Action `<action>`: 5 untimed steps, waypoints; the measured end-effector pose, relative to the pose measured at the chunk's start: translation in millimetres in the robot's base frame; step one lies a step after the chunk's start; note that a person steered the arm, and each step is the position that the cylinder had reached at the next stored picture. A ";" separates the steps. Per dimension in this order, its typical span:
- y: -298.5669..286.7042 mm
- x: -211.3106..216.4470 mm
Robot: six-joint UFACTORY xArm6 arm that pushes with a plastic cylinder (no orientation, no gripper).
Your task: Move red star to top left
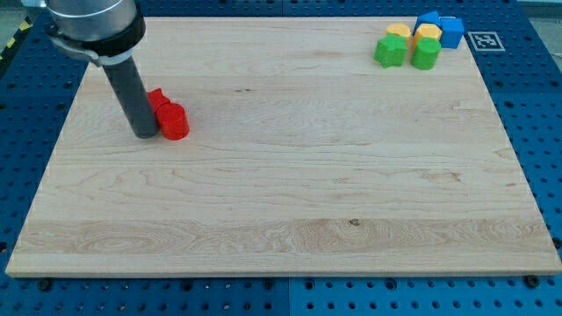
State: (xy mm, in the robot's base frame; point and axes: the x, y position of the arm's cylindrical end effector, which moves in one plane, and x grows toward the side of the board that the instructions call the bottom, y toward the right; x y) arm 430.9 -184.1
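Note:
The red star (pixel 157 99) lies near the board's left side, partly hidden behind my rod. A second red block (pixel 174 121), rounded in shape, sits just below and to the right of it, touching it. My tip (pixel 146 135) rests on the board right against the left side of the rounded red block and just below the star. The wooden board's top left corner (pixel 110 35) is mostly covered by the arm's body.
At the view's top right stands a tight cluster: two green blocks (pixel 391 50) (pixel 426 53), two yellow blocks (pixel 399 32) (pixel 428 33) and two blue blocks (pixel 450 31) (pixel 429 18). A blue pegboard table (pixel 536 105) surrounds the board.

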 end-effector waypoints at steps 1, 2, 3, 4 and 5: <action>0.0 -20.5; 0.0 -44.4; 0.0 -69.7; 0.1 -94.0; 0.1 -118.2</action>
State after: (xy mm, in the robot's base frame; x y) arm 312.7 -184.0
